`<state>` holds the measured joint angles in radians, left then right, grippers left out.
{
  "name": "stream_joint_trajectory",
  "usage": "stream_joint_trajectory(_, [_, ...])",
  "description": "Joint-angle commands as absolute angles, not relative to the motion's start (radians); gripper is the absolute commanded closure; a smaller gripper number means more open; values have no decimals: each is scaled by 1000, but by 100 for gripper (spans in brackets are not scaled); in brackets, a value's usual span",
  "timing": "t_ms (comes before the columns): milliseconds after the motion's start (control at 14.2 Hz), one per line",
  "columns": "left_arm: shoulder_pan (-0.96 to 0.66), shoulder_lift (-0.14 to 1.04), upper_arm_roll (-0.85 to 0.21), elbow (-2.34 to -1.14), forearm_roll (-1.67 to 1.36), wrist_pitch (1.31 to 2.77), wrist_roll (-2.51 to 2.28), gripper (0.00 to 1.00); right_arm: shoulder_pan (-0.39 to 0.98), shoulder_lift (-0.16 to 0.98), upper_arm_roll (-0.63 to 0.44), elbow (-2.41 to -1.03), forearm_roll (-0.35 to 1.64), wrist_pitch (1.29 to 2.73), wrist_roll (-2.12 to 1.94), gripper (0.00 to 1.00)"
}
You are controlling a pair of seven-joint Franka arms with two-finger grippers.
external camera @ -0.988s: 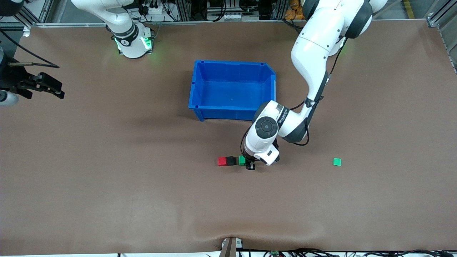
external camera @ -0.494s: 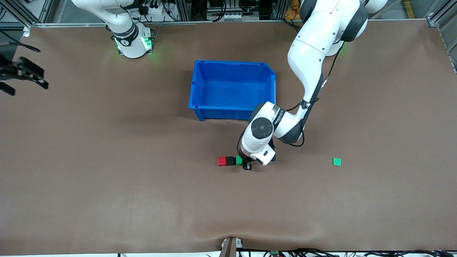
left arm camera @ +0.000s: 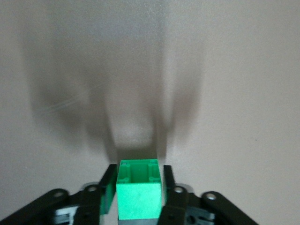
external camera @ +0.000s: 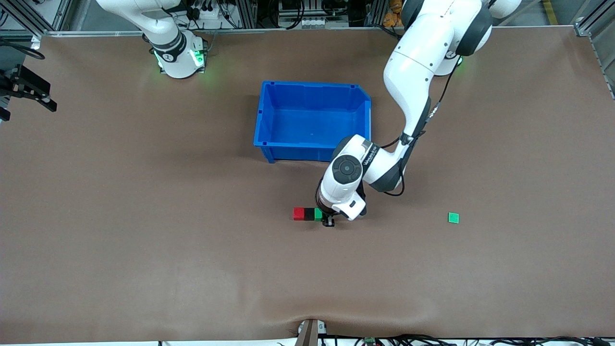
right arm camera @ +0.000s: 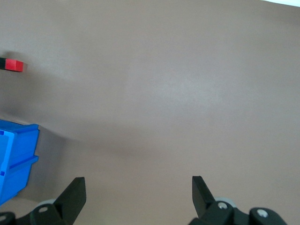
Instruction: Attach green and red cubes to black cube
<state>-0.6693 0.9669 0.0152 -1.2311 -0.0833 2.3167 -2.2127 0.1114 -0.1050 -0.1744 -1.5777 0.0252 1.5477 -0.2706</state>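
Note:
The red cube [external camera: 299,213], black cube [external camera: 308,214] and green cube [external camera: 317,214] sit in a touching row on the table, nearer the front camera than the blue bin. My left gripper [external camera: 323,218] is down at the row's green end, opening around the green cube [left arm camera: 138,194], with a finger [left arm camera: 108,186] on each side. My right gripper [external camera: 28,88] is open and empty in the air at the right arm's end of the table. In the right wrist view my right gripper [right arm camera: 138,187] is open over bare table, and the red cube [right arm camera: 14,65] shows far off.
An open blue bin [external camera: 312,85] stands mid-table, its corner in the right wrist view [right arm camera: 16,159]. A flat green square tile [external camera: 453,217] lies toward the left arm's end. The left arm's forearm hangs over the bin's nearer corner.
My left gripper slid the green cube toward the black cube until the gap closed. My right gripper drew away toward the table's edge at its own end.

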Motion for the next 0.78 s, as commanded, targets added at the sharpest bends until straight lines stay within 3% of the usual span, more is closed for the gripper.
stream_joint_trajectory(0, [-681, 957, 29, -1204, -29, 2226, -2215, 0, 97, -92, -166, -1531, 32, 1526, -282, 0])
stream_joint_trajectory(494, [-620, 797, 22, -1206, -21, 2014, -1929, 0, 94, -84, -166, -1506, 25, 1529, -284, 0])
stream_joint_trajectory(706, [-589, 700, 28, -1210, -21, 1853, -1691, 0, 98, -81, -166, -1500, 23, 1529, -284, 0])
